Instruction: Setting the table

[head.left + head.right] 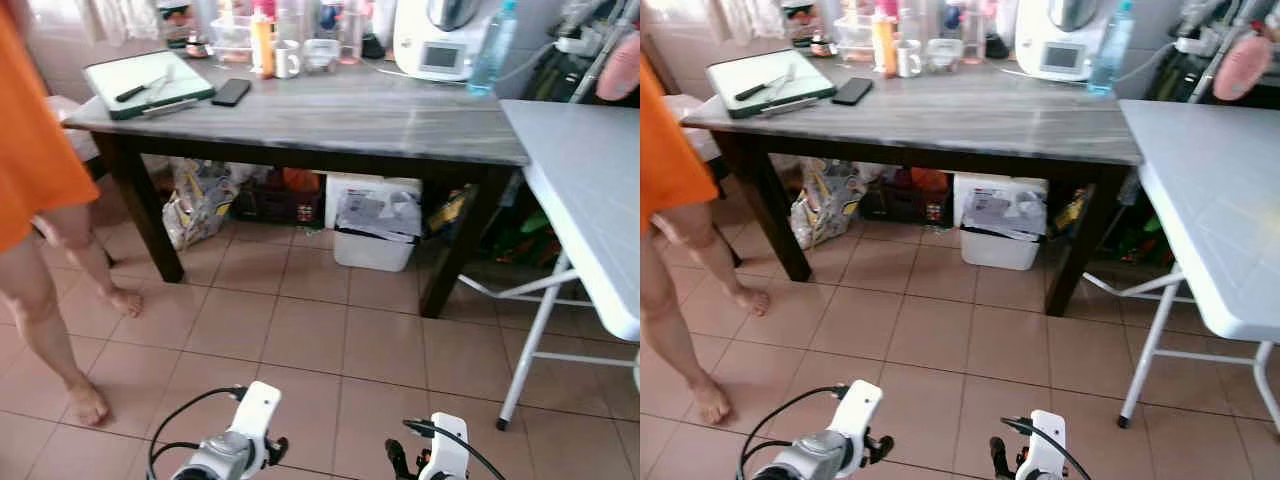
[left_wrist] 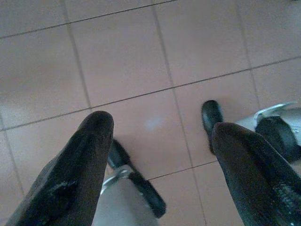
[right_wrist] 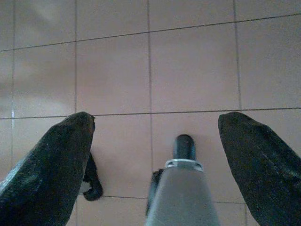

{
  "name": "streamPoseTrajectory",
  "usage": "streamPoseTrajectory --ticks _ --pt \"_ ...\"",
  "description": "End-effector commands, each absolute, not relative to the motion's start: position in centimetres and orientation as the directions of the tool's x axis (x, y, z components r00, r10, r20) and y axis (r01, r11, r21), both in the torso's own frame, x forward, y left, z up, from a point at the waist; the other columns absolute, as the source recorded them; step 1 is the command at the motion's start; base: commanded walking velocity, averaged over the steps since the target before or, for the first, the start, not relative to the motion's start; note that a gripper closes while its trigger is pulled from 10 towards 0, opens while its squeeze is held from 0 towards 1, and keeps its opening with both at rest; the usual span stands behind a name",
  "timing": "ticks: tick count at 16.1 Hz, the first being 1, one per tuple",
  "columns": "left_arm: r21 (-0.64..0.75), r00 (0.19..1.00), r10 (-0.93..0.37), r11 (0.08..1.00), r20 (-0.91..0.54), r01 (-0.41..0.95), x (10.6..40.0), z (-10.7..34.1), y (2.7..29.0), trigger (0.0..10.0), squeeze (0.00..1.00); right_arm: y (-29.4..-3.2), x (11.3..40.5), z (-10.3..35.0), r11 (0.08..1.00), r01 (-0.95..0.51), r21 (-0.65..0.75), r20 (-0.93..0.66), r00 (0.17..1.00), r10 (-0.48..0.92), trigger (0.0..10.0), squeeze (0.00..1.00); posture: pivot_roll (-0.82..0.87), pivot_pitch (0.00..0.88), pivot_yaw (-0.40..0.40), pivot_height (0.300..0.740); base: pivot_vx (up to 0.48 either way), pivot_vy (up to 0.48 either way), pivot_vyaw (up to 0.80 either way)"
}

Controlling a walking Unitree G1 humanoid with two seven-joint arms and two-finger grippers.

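A dark wooden table (image 1: 300, 120) with a grey marbled top stands ahead. On its far left lies a green-rimmed cutting board (image 1: 145, 82) with a knife (image 1: 140, 90) on it, and a black phone (image 1: 231, 92) sits beside the board. Both arms hang low over the tiled floor at the bottom of the eye views. My left gripper (image 2: 157, 141) is open with nothing between its fingers, pointing down at the tiles. My right gripper (image 3: 155, 136) is likewise open and empty above the floor.
A person in an orange top (image 1: 35, 130) stands barefoot at the left. A white folding table (image 1: 585, 190) stands at the right. Bottles, cups and a white kitchen appliance (image 1: 440, 35) crowd the table's back edge. A white bin (image 1: 375, 225) and bags sit underneath.
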State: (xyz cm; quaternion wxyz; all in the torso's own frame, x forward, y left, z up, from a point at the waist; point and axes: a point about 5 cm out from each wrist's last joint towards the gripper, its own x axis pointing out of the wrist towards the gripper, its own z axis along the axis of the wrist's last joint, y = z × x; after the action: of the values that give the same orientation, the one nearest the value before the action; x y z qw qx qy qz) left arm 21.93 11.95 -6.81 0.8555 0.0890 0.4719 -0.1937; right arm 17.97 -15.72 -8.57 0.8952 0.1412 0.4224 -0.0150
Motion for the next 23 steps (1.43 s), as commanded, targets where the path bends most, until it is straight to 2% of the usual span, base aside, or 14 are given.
streamPoseTrajectory --ticks 1,23 --pt "-0.008 0.481 -0.232 0.906 -0.846 0.424 21.92 -6.84 12.39 10.0 0.00 -15.60 17.79 -8.66 0.956 0.148 0.252 -0.763 0.638 0.102 10.0 0.00 0.10 0.044 -0.012 0.740 0.000 -0.379 0.00" --pt "0.015 0.469 -0.228 0.889 -0.853 0.458 21.55 -7.07 12.67 10.0 0.00 -15.71 17.32 -8.90 0.967 0.123 0.225 -0.778 0.619 0.103 10.0 0.00 0.09 0.045 -0.017 0.740 0.000 -0.383 0.00"
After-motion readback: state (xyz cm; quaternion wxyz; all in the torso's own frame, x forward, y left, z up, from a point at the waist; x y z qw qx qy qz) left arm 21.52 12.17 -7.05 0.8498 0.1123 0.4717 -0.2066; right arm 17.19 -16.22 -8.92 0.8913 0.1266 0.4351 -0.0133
